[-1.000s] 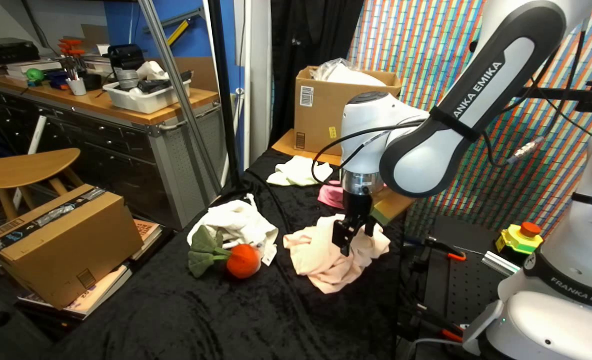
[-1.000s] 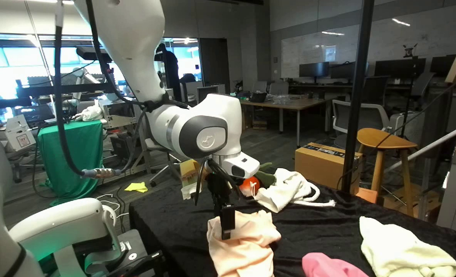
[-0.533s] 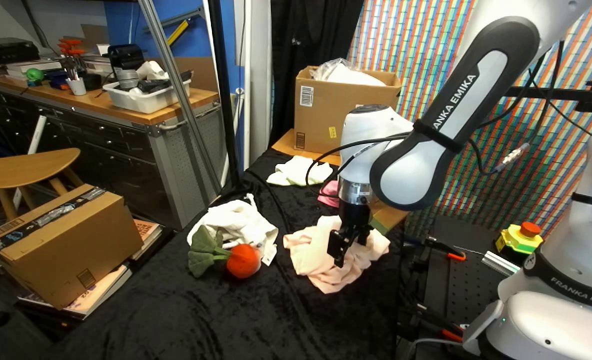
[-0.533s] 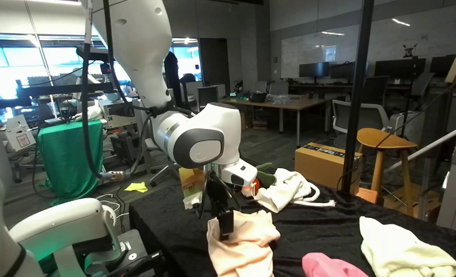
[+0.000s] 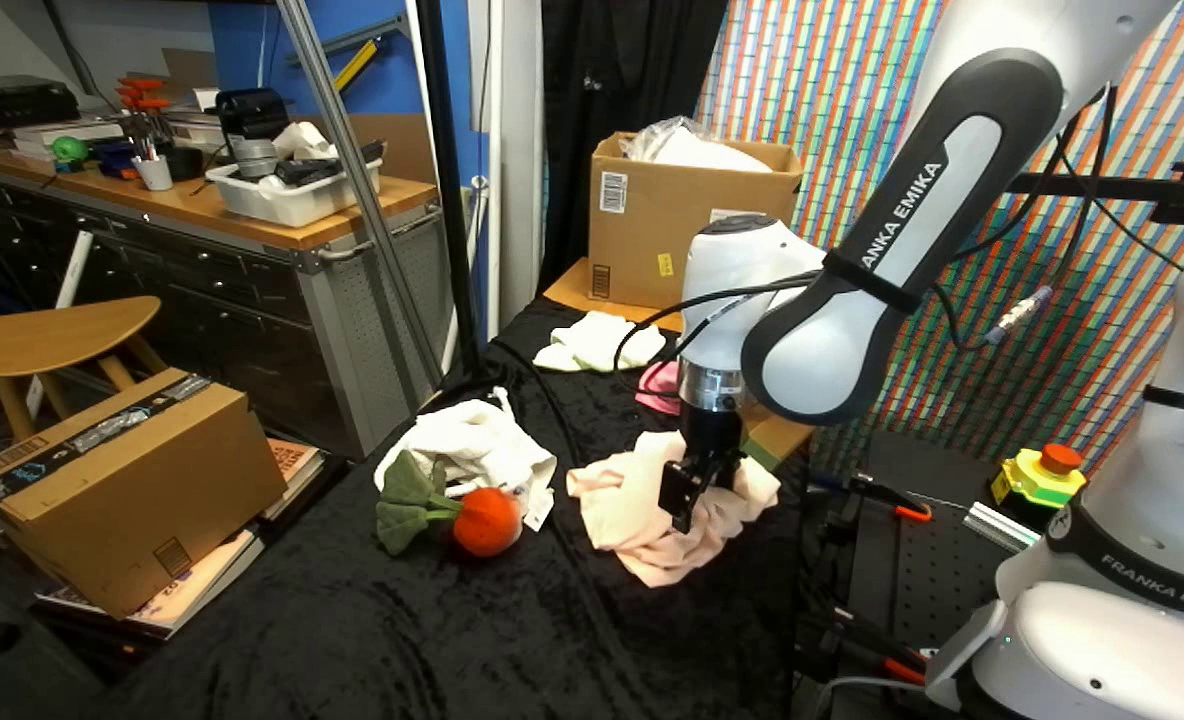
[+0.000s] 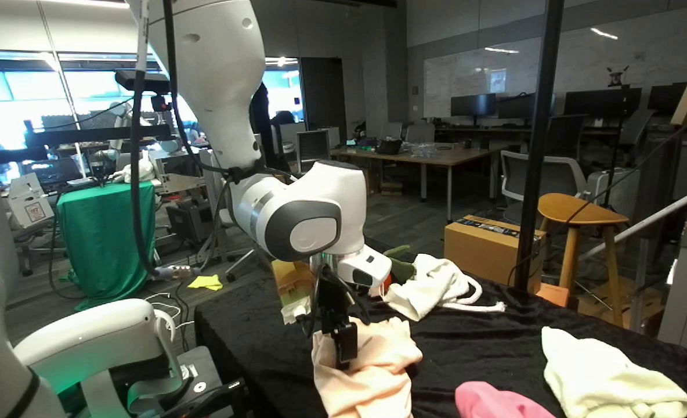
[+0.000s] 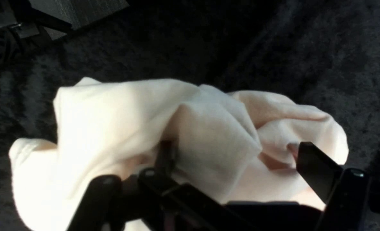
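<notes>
My black gripper (image 5: 705, 500) points down over a crumpled peach cloth (image 5: 612, 500) on the black-covered table. The gripper also shows in an exterior view (image 6: 342, 354), over the same cloth (image 6: 372, 383). In the wrist view the gripper (image 7: 236, 150) is open, its fingers (image 7: 316, 168) wide apart, with loose folds of the peach cloth (image 7: 212, 138) showing between them. The left finger in that view stands at a deep fold; whether it touches the cloth I cannot tell. A white cloth (image 5: 472, 440) and a red-orange round plush (image 5: 487, 522) with green leaves (image 5: 412, 505) lie beside it.
A pink cloth (image 6: 494, 400) and a pale green cloth (image 6: 604, 371) lie on the table (image 5: 432, 640). A brown and green block (image 5: 777, 435) stands behind the gripper. A cardboard box (image 5: 642, 240) stands at the table's far end. A black post (image 6: 538, 145) rises at the table's edge.
The arm has come down and the gripper sits slightly lower over the peach cloth. Most of this was in the first half second; since then it has shifted only slightly. The cloths look unmoved.
</notes>
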{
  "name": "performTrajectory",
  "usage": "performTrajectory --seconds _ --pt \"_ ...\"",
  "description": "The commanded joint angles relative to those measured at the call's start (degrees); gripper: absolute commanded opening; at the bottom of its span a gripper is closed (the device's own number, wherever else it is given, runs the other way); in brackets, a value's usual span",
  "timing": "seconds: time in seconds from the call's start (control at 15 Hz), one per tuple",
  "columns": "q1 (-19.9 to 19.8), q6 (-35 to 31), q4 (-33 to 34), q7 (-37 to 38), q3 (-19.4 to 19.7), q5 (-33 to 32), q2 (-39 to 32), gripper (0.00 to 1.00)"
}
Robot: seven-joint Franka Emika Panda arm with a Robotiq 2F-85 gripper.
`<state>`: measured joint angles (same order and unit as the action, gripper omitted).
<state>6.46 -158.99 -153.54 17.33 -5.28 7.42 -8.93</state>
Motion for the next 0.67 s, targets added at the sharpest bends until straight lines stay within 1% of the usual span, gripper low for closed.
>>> performTrajectory --seconds 0.0,0.2,0.33,0.47,0.6 --pt "1.2 -1.2 -1.0 5.3 4.1 -7.5 1.5 1.00" --pt "1.4 -0.8 -0.5 9.1 6.8 -13.2 1.4 1.00" --pt "1.4 -0.6 -0.1 10.7 7.5 -15.1 0.9 1.00" --pt "1.1 -0.6 0.2 10.7 7.3 -14.9 0.4 1.00" --pt "0.8 -0.8 0.5 9.4 6.4 -13.1 -0.2 1.00"
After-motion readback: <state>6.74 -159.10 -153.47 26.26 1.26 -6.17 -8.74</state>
